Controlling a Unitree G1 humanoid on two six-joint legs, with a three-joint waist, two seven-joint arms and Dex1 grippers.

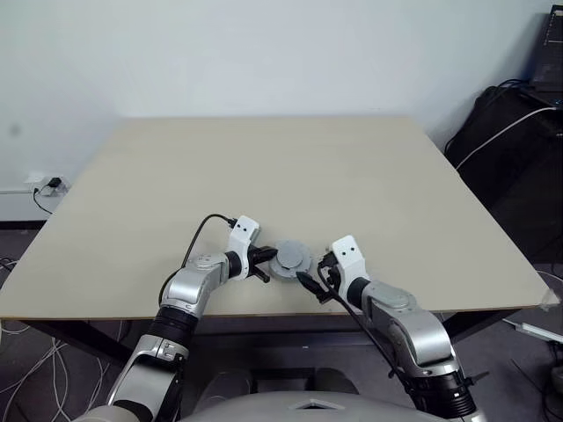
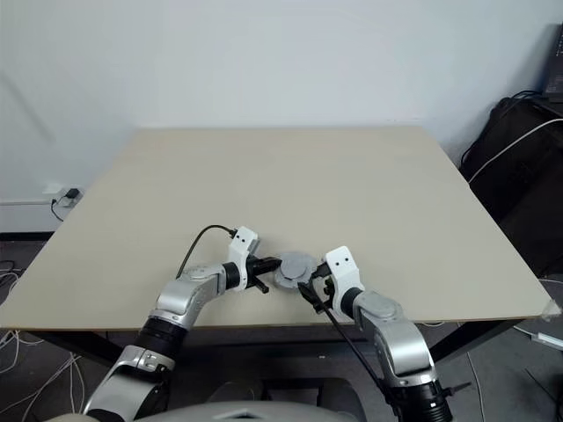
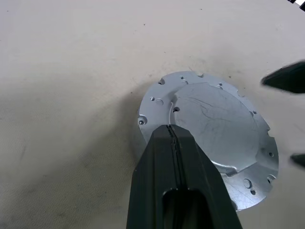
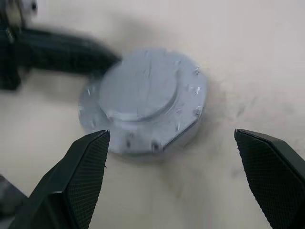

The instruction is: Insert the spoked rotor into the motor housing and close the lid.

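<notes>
The largest thing to be minded in this step is the closed assembly itself: the lid [image 3: 217, 131] is seen lying flat on top of the motor housing [image 4: 188, 136], near the front edge of the table [image 1: 290, 167], between the two grippers, and the spoked rotor is presumably shut inside, though that cannot be checked from outside. The step is judged to be the seating of the lid, so any final press should be made squarely from above, so that the lid is not tilted or the stack slid toward the table edge. The left gripper [image 3: 172, 133] is held with its fingers pressed together, the tip resting at the lid's rim; a steadying contact there is best kept light. The right gripper [image 4: 171, 143] is spread wide, with nothing held, the assembly lying just beyond its tips; it should be drawn clear without clipping the notched rim. The surface is a plain beige tabletop, bare apart from the assembly. Beyond it a white wall is seen, a dark bag [image 1: 515, 167] with a white cable stands at the right, and a wall socket [image 1: 48, 185] with cords is low at the left.
</notes>
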